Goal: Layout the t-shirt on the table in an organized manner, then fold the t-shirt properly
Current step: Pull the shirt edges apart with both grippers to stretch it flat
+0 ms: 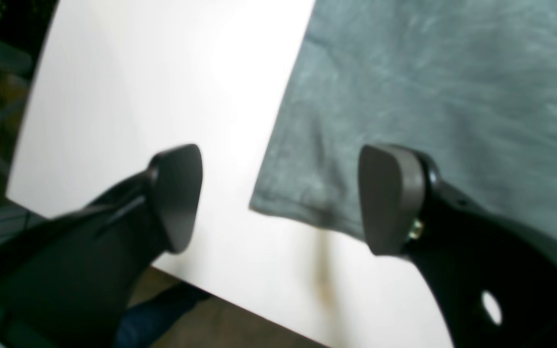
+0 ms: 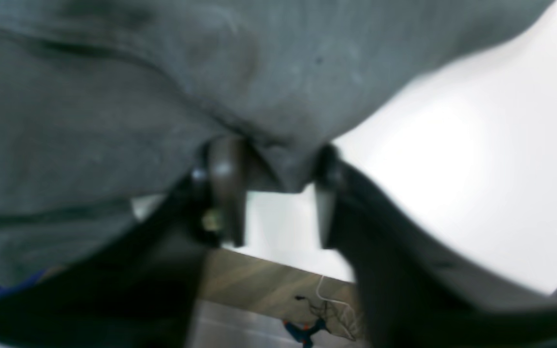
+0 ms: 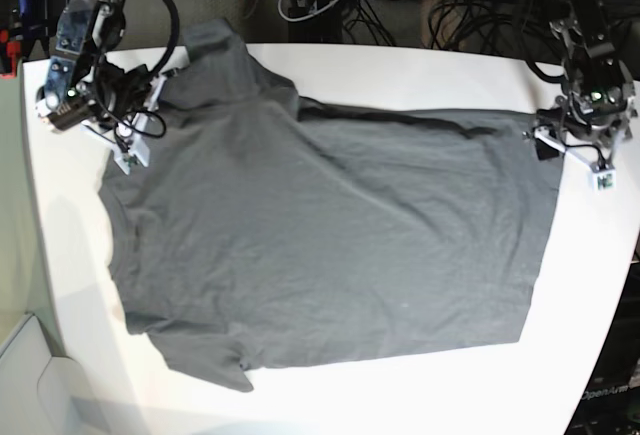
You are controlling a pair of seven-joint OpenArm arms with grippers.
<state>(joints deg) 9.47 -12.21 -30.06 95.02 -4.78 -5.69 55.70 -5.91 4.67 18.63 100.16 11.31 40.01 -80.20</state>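
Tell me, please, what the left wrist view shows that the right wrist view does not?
Only the left wrist view shows the left gripper with jaws wide apart and nothing between them, a flat corner of the t-shirt lying below, and a brown smudge on the table.

Only the right wrist view shows the right gripper with a bunched fold of the t-shirt between its jaws; whether they have fully closed on it I cannot tell. It also shows cables on the floor.

Both share the grey shirt, the white tabletop and one of its edges.
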